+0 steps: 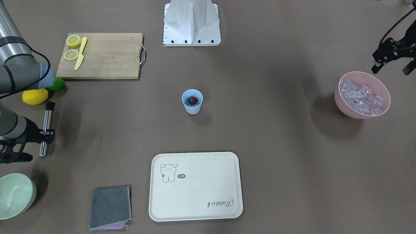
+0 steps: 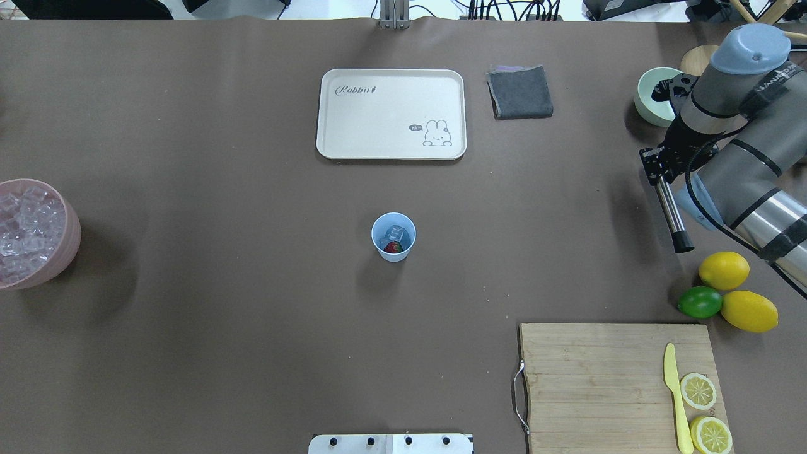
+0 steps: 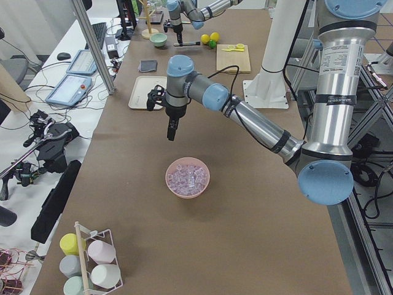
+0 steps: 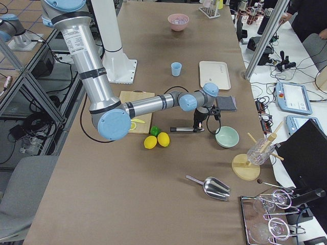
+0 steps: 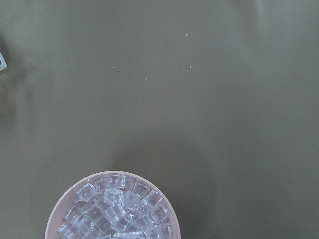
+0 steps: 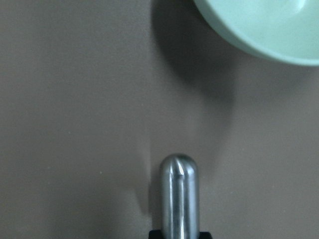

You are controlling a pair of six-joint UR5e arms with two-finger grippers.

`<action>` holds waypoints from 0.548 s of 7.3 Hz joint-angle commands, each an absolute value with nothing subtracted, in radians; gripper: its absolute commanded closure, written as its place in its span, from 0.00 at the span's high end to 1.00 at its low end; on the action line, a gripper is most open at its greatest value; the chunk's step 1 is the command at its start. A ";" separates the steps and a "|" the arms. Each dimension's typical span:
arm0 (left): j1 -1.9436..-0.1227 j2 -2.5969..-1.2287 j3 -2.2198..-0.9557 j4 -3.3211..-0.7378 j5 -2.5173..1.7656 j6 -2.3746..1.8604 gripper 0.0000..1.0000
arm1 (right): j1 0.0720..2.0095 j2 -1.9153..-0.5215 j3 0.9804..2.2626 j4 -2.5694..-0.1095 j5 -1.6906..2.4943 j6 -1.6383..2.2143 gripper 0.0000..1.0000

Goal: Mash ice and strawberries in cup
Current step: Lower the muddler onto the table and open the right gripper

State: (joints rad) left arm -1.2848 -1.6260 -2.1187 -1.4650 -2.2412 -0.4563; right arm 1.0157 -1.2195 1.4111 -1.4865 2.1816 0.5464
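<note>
Cup [image 2: 393, 251]: strawberry [image 2: 393, 246] and ice [image 2: 396, 231] inside, mid-table.
Right gripper [image 1: 48, 132] clamped on steel muddler [image 1: 48, 118]; left gripper [image 1: 391, 69] spread wide, empty, near pink bowl [image 1: 341, 104].

You see a long table [image 2: 189, 328] under a matte brown cover. Beside it runs a white bench [image 3: 43, 69], and an aluminium post [image 3: 92, 49] stands between the two. Near the table's other end, a grey chair [image 4: 15, 201] stands beside it and the tiled floor [image 4: 23, 6] shows. The light is even and soft.
</note>
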 commanded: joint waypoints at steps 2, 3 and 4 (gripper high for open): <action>-1.284 -1.626 -2.123 -1.465 -2.241 -0.457 0.98 | 1.017 -1.221 1.405 -1.486 2.187 0.552 0.63; -1.285 -1.626 -2.123 -1.465 -2.241 -0.457 0.98 | 1.017 -1.224 1.408 -1.485 2.187 0.552 0.99; -1.285 -1.626 -2.123 -1.465 -2.241 -0.457 0.98 | 1.025 -1.224 1.411 -1.485 2.189 0.549 1.00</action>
State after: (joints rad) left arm -1.2848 -1.6260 -2.1227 -1.4649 -2.2412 -0.4571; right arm 1.0192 -1.2227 1.4079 -1.4854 2.1877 0.5515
